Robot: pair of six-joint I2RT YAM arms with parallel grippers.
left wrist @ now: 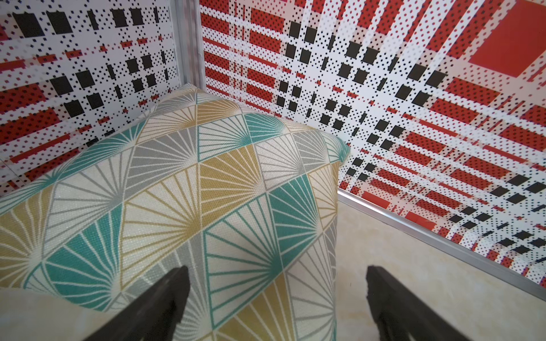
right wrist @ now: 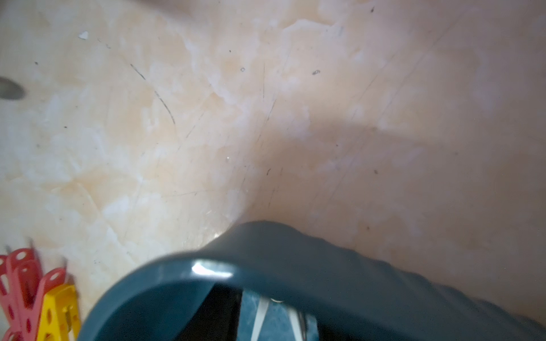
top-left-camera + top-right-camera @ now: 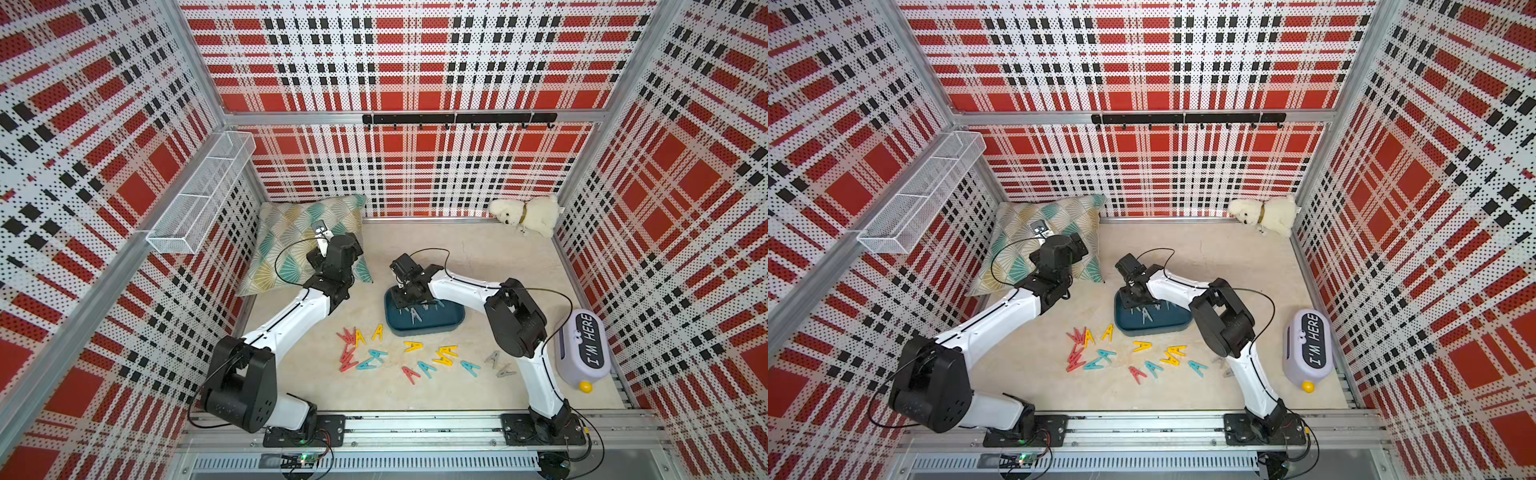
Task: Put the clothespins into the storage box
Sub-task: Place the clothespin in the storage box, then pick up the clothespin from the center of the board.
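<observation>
Over the storage box (image 3: pixel 451 323), at the end nearer the pillow (image 1: pixel 206 192), the right gripper (image 3: pixel 409 297) hangs low. Its jaws are hidden beneath the wrist in both top views and blurred at the edge of the wrist view, so an onlooker cannot tell whether they are parted or pinching a peg. Several grey clothespins (image 3: pixel 415 316) lie inside the tray; the others, red, yellow, teal and grey, are scattered on the table (image 3: pixel 498 270) just in front of it, between the two arms. The left gripper (image 1: pixel 277 271) waits with its claw spread wide and empty above the pillow's edge, well apart from the work. The step looks like a drop-off. Doing it well probably means letting go only with the fingertips inside the walls, then rising straight up, since the light tray could slide or tip if a finger snags its rim. The yellow peg (image 3: pixel 377 332) nearest the box seems the easiest next pick.
</observation>
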